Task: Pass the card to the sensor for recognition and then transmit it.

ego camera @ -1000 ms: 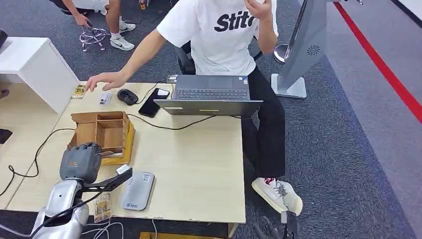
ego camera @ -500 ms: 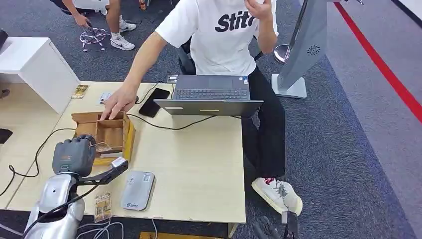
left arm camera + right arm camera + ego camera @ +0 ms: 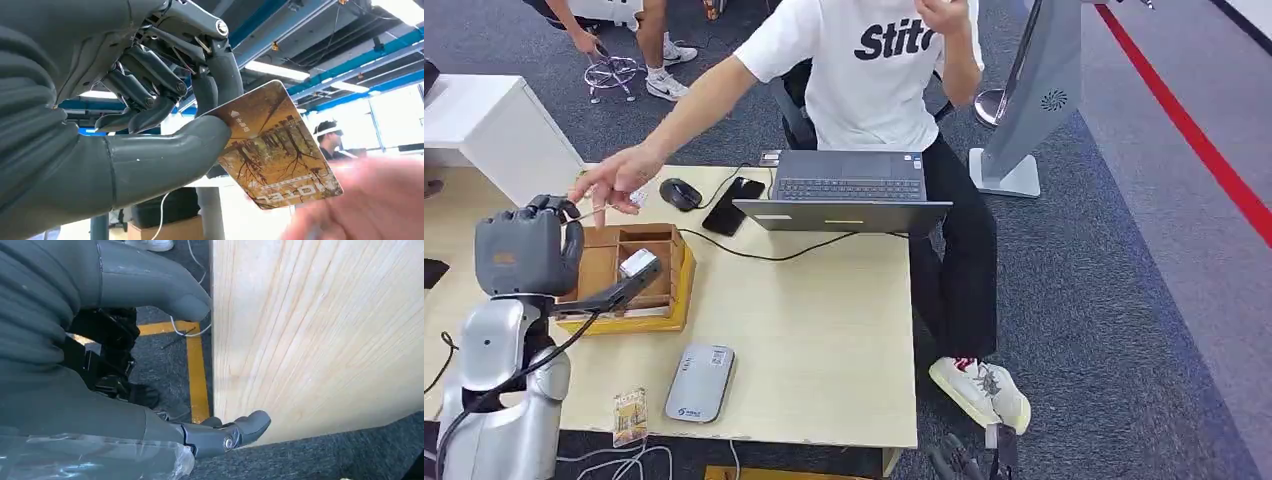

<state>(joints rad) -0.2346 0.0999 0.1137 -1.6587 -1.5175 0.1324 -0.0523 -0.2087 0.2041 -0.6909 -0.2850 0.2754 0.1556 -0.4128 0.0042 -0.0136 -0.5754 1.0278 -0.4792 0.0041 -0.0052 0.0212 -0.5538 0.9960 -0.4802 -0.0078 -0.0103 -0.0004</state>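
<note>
Currently left hand (image 3: 524, 255) is raised above the tabletop's left edge, grey ribbed cover facing the head camera; in the left wrist view the thick matte thumb and dark jointed fingers (image 3: 150, 82) pinch the card (image 3: 272, 145) by one corner; card is thin, flat, rectangular with rounded corners, glossy print of brown-gold trees and white lettering; a person's hand (image 3: 614, 178) reaches in at the card's free edge, blurred in the wrist view, contact cannot be told; sensor (image 3: 699, 383) is a flat grey rounded slab lying near the tabletop's front edge, well apart from the card; a second small gold-toned card (image 3: 630, 416) lies just left of it at the front edge; open cardboard box (image 3: 639, 270) with inner dividers sits on a yellow base near the left edge; tabletop (image 3: 824, 330) is pale wood with visible grain; grey laptop (image 3: 844, 200) at the far edge, black mouse (image 3: 681, 193) and black phone (image 3: 734, 205) beside it; right hand (image 3: 150, 405) hangs beside the table's edge over dark carpet, fingers apart, holding nothing.
</note>
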